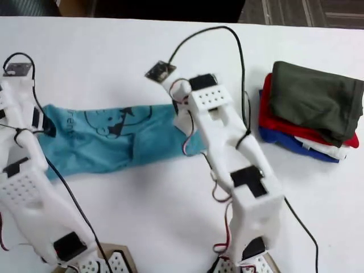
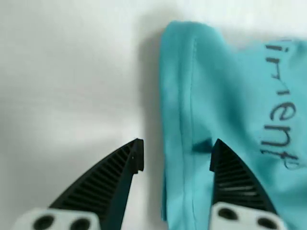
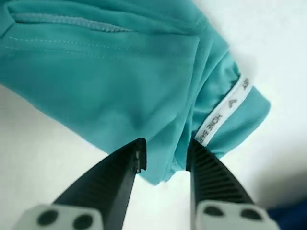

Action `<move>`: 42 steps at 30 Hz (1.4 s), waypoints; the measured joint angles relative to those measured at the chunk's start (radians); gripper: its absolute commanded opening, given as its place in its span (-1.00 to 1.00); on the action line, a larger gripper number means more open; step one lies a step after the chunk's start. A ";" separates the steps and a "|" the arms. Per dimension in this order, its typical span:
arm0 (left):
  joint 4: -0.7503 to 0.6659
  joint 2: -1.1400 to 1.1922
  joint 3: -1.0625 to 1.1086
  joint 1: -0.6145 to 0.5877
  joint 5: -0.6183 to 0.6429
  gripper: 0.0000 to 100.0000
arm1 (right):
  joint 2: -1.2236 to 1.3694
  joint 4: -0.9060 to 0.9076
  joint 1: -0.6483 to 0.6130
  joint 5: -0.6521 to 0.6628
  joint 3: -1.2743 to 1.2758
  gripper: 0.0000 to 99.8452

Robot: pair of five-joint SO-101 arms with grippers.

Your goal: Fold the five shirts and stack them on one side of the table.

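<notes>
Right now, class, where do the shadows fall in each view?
High view: soft shadows edge the stack and the shirt on the table. Left wrist view: a dark band of shadow runs on the table along the shirt's hemmed edge. Right wrist view: shadow darkens the table past the shirt's labelled corner.

Robot lab: white table (image 1: 102, 62), cabled arms (image 1: 239, 165)

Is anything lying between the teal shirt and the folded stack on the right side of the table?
Only the robot's own parts: the right arm, standing at the end of the teal shirt, and a black cable that runs down between that shirt and the stack. No loose object lies in that gap.
</notes>
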 measured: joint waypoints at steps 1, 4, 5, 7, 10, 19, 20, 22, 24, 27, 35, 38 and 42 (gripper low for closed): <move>0.008 0.032 -0.031 0.000 0.000 -0.50 | -0.040 -0.014 -0.002 0.008 0.051 -0.71; 0.040 0.114 -0.114 -0.003 0.000 -0.50 | -0.172 -0.048 -0.002 0.026 0.198 -0.71; 0.055 0.137 -0.144 -0.003 0.000 -0.50 | -0.221 -0.057 -0.002 0.028 0.242 -0.71; 0.091 0.180 -0.206 0.000 -0.003 -0.50 | -0.319 -0.068 0.002 0.031 0.319 -0.71; 0.140 0.238 -0.287 0.014 -0.003 -0.51 | -0.448 -0.068 0.003 0.031 0.393 -0.71; 0.284 0.333 -0.430 0.086 0.000 -0.51 | -0.629 -0.068 0.006 0.031 0.529 -0.71; 0.288 0.334 -0.430 0.094 0.000 -0.51 | -0.632 -0.068 0.006 0.031 0.529 -0.71; 0.293 0.336 -0.430 0.100 0.000 -0.51 | -0.632 -0.068 0.006 0.031 0.529 -0.71; 0.293 0.338 -0.430 0.100 0.000 -0.51 | -0.632 -0.068 0.006 0.031 0.531 -0.71; 0.295 0.338 -0.430 0.100 0.000 -0.58 | -0.632 -0.068 0.006 0.031 0.531 -0.71; 0.321 0.341 -0.419 0.133 -0.034 -0.94 | -0.635 -0.068 0.020 0.031 0.531 -0.71; 0.321 0.342 -0.419 0.123 -0.035 -0.95 | -0.635 -0.068 0.072 0.031 0.531 -0.71; 0.333 0.344 -0.465 0.071 -0.058 -0.95 | -0.686 -0.094 0.161 0.031 0.585 -0.71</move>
